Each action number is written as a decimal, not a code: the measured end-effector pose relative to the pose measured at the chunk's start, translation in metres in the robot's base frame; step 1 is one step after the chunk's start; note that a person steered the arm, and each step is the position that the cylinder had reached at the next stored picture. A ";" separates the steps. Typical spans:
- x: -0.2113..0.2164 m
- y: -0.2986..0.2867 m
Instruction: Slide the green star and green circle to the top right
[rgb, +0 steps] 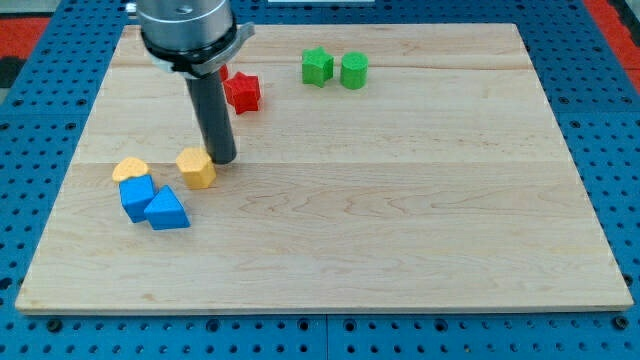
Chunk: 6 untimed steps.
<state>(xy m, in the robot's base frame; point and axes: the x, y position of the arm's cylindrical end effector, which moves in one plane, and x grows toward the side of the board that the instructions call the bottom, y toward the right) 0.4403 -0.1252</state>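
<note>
Wooden tabletop (400, 230): two green blocks, star (317, 67) and circle (354, 71), top centre; my tip (222, 160) touching one yellow block (196, 167); no hand fitted.

Bright, even light; soft short shadows; edges perhaps slightly blurred

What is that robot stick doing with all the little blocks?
I am a robot arm that pushes blocks around a wooden board. My tip is right beside a yellow block, near the view's left. My job is to slide the green star and green circle to the top right. They sit side by side near the view's top, far from my tip.
</note>
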 end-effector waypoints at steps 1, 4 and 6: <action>0.017 -0.019; 0.005 0.030; -0.090 0.043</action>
<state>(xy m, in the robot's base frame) 0.3506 -0.0821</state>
